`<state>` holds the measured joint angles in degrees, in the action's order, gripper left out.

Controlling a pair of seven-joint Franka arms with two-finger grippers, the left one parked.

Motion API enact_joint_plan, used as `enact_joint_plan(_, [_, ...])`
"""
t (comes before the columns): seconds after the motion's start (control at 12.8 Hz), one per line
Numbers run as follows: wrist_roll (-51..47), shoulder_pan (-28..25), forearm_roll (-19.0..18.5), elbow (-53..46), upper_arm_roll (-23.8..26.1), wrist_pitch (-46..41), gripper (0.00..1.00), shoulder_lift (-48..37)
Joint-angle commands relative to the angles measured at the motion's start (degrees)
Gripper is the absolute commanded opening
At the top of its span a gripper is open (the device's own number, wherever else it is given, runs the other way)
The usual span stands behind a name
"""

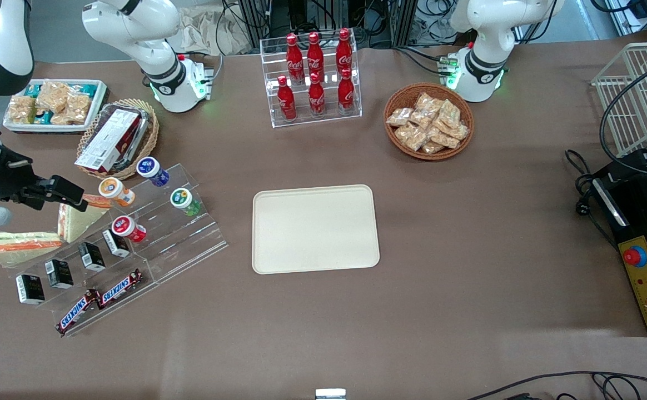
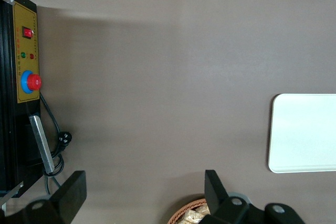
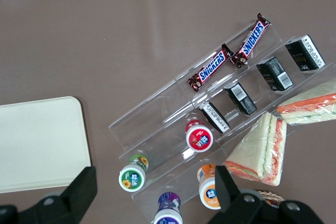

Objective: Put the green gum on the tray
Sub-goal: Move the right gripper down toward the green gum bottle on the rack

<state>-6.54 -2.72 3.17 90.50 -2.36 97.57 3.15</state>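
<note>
Here the small green plastic gum bottle (image 1: 185,201) with its round white lid stands on the clear acrylic stepped rack (image 1: 190,244), well apart from the bare cream-beige round-cornered tray (image 1: 315,229), while the open-fingered gripper (image 1: 65,191) hovers above the rack

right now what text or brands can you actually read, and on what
"SNICKERS": on each of the two Snickers bars on the clear stepped rack.
"Coca-Cola" script: on the red bottles; recognisable, not sharp.
Too small to read: labels on the green gum lid, the other gum lids, the black boxes, the boxed snack.
None on the tray.
The end effector hangs open above the rack.
</note>
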Motion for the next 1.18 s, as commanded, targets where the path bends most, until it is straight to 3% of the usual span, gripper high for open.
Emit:
enact_joint_plan(0.0, [-0.7, -0.3, -0.4, -0.5, 0.0, 0.2, 1.0, 0.2])
enact_joint_plan(0.71, [-0.8, -7.1, -0.5, 7.0, 0.2, -0.6, 1.0, -2.3])
enact_joint_plan(0.86, [-0.8, -8.7, -0.6, 16.6, 0.2, 5.7, 1.0, -6.5])
enact_joint_plan(1.1, [-0.8, -10.7, -3.6, 31.3, 0.3, 17.0, 1.0, -12.2])
